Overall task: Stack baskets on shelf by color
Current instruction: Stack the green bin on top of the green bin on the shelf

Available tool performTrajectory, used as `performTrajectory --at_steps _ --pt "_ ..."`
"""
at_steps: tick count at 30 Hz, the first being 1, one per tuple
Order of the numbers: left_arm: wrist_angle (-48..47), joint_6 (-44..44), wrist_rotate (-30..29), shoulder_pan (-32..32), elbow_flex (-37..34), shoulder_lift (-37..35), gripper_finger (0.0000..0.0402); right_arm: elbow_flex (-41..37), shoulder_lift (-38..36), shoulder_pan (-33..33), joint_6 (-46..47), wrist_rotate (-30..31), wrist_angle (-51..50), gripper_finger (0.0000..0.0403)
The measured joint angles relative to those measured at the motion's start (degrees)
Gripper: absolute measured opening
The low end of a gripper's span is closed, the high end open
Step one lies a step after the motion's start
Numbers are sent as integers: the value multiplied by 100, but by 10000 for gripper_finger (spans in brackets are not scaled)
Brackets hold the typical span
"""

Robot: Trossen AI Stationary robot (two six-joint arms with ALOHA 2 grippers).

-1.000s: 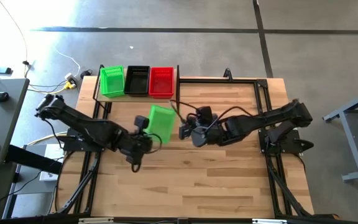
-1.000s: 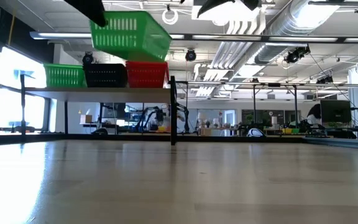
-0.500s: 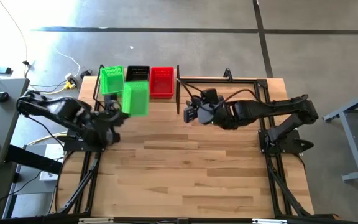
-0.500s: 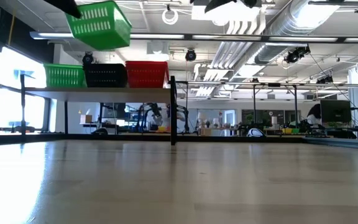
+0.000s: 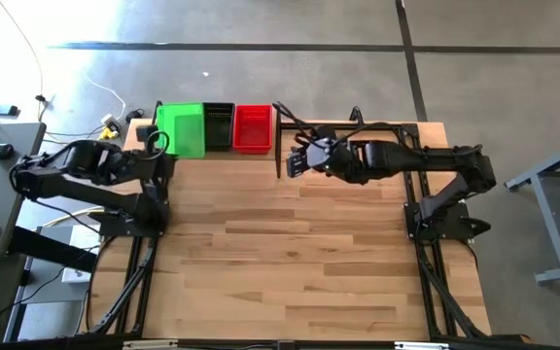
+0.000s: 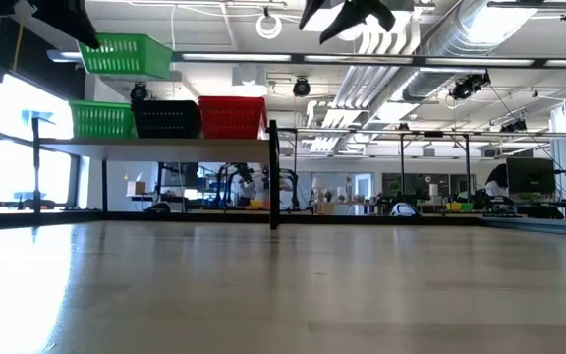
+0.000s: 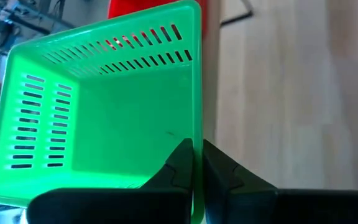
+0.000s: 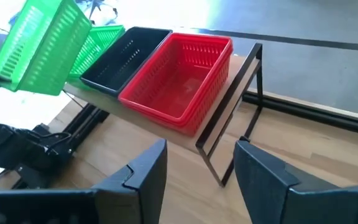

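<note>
Three stacks — green, black and red — already sit side by side on the shelf (image 5: 278, 146) at the upper left of the high view, and one last green basket (image 5: 181, 130) hangs just above the green stack (image 6: 101, 120), the left gripper (image 7: 196, 171) with its fingers clamped on the rim, so only lowering and release look left. A second ago that basket hung over the wooden surface (image 5: 299, 253) near frame centre — now it is over the shelf, while the right gripper (image 5: 297, 160), fingers spread and empty, has pulled back beside the shelf's end post.

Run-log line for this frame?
left gripper: shut on green basket, above shelf | right gripper: open, empty, near shelf end
</note>
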Motion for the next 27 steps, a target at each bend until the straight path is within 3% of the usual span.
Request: performTrajectory --at_steps 15,22,27 --pt "-1 1501 328 1874 0 -12 1 0 4 -429 -614 -427 2 169" --pt "3 1800 370 2516 0 -3 1 0 5 -607 -992 -600 2 169" --pt "3 1858 825 2918 5 125 1 0 5 -732 -1204 -636 0 169"
